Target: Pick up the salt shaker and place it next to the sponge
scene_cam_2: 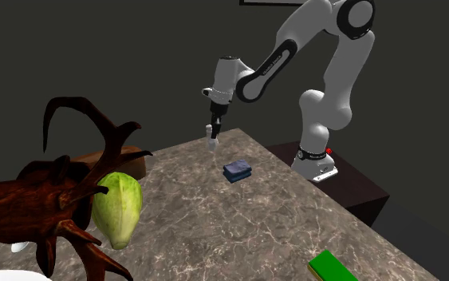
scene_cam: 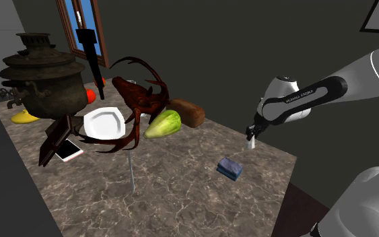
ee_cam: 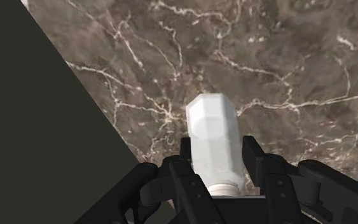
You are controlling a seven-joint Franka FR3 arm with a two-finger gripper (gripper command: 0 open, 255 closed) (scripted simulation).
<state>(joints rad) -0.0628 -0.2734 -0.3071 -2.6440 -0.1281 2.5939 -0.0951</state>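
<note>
White salt shaker (ee_cam: 214, 137) clasped in black pincer (ee_cam: 219, 151) by the table edge

Both black fingers press against the sides of the small white shaker, so the grasp looks made. The pincer hangs over the brown marbled table (scene_cam: 181, 195), close to its rim, with the shaker pointing down from it. Whether the shaker has lifted clear of the stone cannot be told. Carrying and setting down appear to be left.

A blue-grey sponge (scene_cam: 230, 167) lies near the pincer, a little further in from the rim. Only bare marble lies between the two, so nothing seems to block the way.

Well away from the pincer, beyond the sponge, are a pale green cabbage (scene_cam: 163, 124), a brown loaf (scene_cam: 188, 112), a white plate (scene_cam: 104, 122), a dark red antlered deer head (scene_cam: 137, 97) and a dark urn (scene_cam: 36, 81)
</note>
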